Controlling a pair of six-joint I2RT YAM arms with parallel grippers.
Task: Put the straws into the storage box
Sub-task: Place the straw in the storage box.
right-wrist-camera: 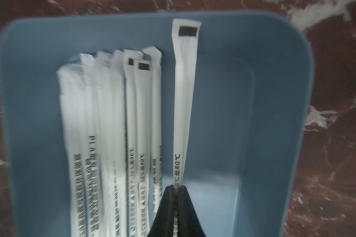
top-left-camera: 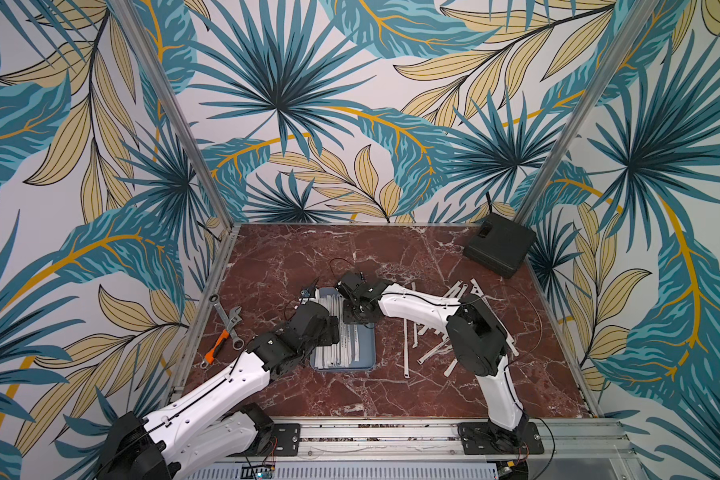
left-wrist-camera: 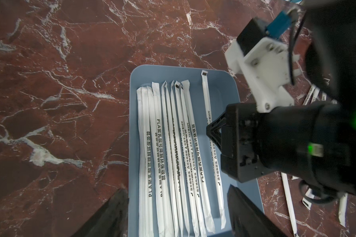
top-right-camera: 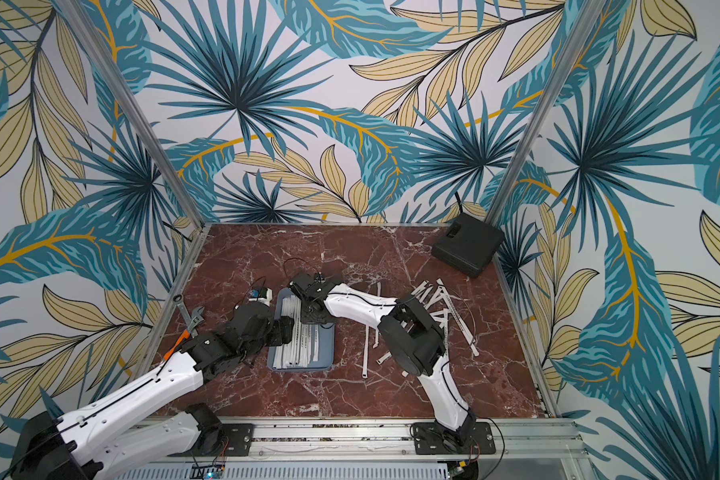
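Note:
The storage box [top-left-camera: 368, 361] [right-wrist-camera: 275, 102] is a grey-blue tray in the middle of the marble table. Several white-wrapped straws [top-left-camera: 329, 353] [left-wrist-camera: 167, 143] lie side by side along its left part. My right gripper [top-left-camera: 352, 307] [right-wrist-camera: 178, 187] is low inside the box, shut on one straw [right-wrist-camera: 184, 102] [left-wrist-camera: 206, 96]. That straw lies lengthwise, apart from the row. My left gripper [left-wrist-camera: 177, 188] hangs over the box's near end, open. One of its fingers [left-wrist-camera: 111, 215] is outside the left rim. More straws [top-left-camera: 406, 353] [top-right-camera: 366, 353] lie scattered on the table to the right.
Metal wrenches [top-left-camera: 225, 328], one with an orange handle, lie by the left table edge. A black square box [top-left-camera: 499, 245] with a cable sits in the far right corner. My right arm's elbow [top-left-camera: 474, 332] stands over the scattered straws.

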